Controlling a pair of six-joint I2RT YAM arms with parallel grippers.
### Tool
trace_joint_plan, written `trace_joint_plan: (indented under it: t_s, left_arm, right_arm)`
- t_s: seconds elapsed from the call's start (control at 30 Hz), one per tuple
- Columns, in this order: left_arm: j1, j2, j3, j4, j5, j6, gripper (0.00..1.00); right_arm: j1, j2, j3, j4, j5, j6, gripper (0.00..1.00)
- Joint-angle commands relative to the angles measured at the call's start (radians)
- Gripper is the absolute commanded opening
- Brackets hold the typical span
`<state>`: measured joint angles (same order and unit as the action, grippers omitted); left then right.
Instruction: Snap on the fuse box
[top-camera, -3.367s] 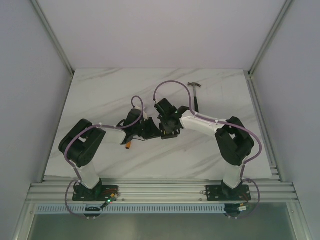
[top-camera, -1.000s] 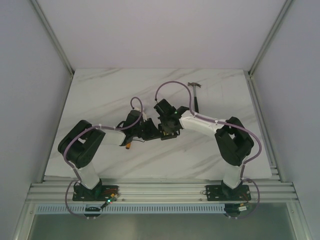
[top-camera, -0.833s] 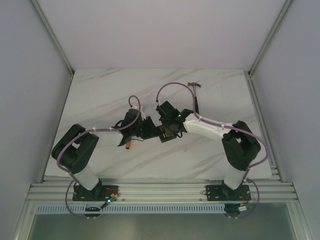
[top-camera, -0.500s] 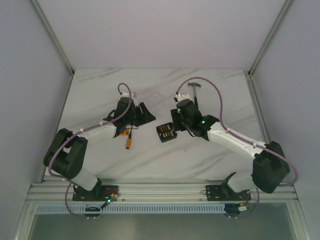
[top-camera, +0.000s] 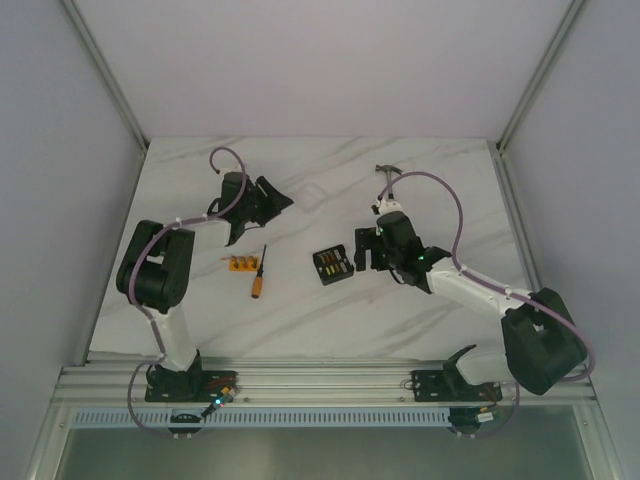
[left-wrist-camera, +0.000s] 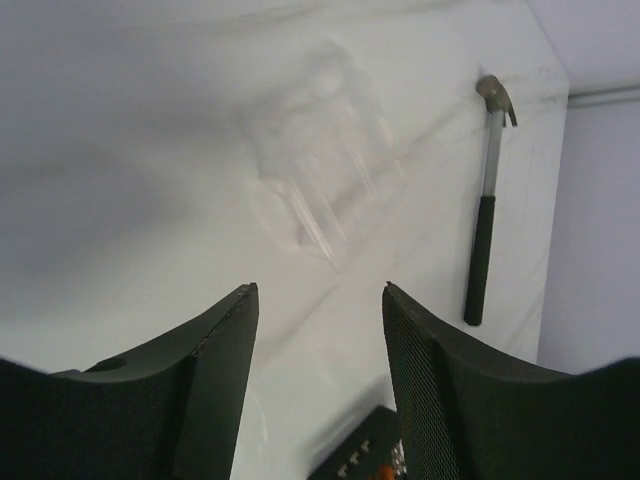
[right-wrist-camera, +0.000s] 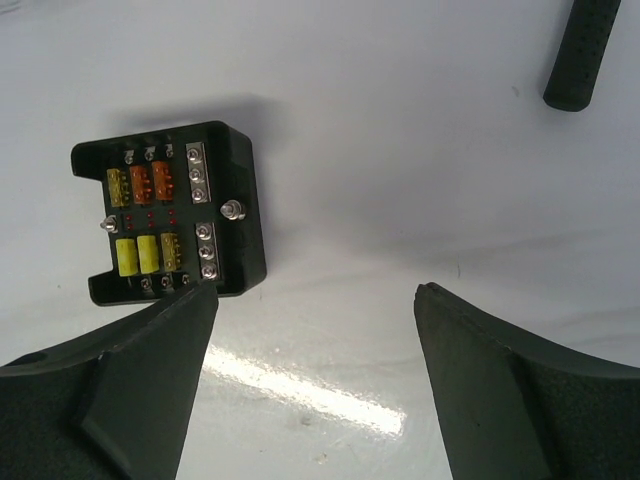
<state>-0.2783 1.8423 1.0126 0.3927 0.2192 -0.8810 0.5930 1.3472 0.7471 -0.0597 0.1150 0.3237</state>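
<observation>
**Insp. note: status of assy.**

- **Fuse box** (right-wrist-camera: 170, 210): Base only, flat on the table (top-camera: 450, 180), roughly mid-bench. No cover is fitted and the fuses are exposed (two rows, yellow and orange, seen via the right wrist cam). It sits upright with the open face up, which is presumably why it is parked there: ready to take the cover from above.
- **Clear lid** (left-wrist-camera: 320, 195): Lies loose on the table, well apart from the base, towards the far side. It is transparent against pale marble, so I cannot tell which way up it is.
- **Left gripper** (left-wrist-camera: 318, 292): Released and holding nothing, jaws spread. It points at the lid, which shows in the gap between the fingers. Judged to be lined up to straddle it for pickup.
- **Right gripper** (right-wrist-camera: 315, 295): Also spread wide and empty, hovering just beside the base's right edge. The box is off its left finger, not between the jaws. Judged to be stationed to steady the base during pressing.
- **Misc.:** A hammer (left-wrist-camera: 487, 210) lies beyond the lid. A screwdriver (top-camera: 258, 272) and an orange block (top-camera: 240, 264) lie just beside each other, left of the base. None is req'd for this job.

**Finding:** Snap-on not yet done. The next step calls for fetching the lid and matching its orientation to the base.
</observation>
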Motion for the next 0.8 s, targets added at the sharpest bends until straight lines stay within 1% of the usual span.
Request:
trace_joint_plan:
  t_s: [0.0,0.07,0.23,0.43,0.6,0.77]
  left_arm:
    - [0.022,0.103,0.023,0.169,0.061,-0.128,0.61]
    - [0.019,0.135,0.015,0.232,0.065,-0.166,0.6]
    - [0.019,0.203,0.013,0.324,0.055,-0.23,0.58]
    - [0.004,0.268,0.036,0.376,0.043,-0.287,0.56]
    - [-0.016,0.313,0.047,0.424,0.014,-0.34,0.52]
    - [-0.03,0.34,0.067,0.423,-0.018,-0.35,0.49]
  right_arm:
    - [-0.021,-0.013,-0.026,0.093,-0.039,-0.013,0.87]
    - [-0.029,-0.007,-0.034,0.106,-0.05,-0.017,0.88]
    - [-0.041,0.016,-0.041,0.122,-0.069,-0.018,0.89]
    - [-0.047,0.031,-0.043,0.129,-0.081,-0.017,0.9]
    - [-0.049,0.036,-0.038,0.13,-0.086,-0.017,0.91]
    - [-0.05,0.037,-0.038,0.124,-0.085,-0.018,0.92]
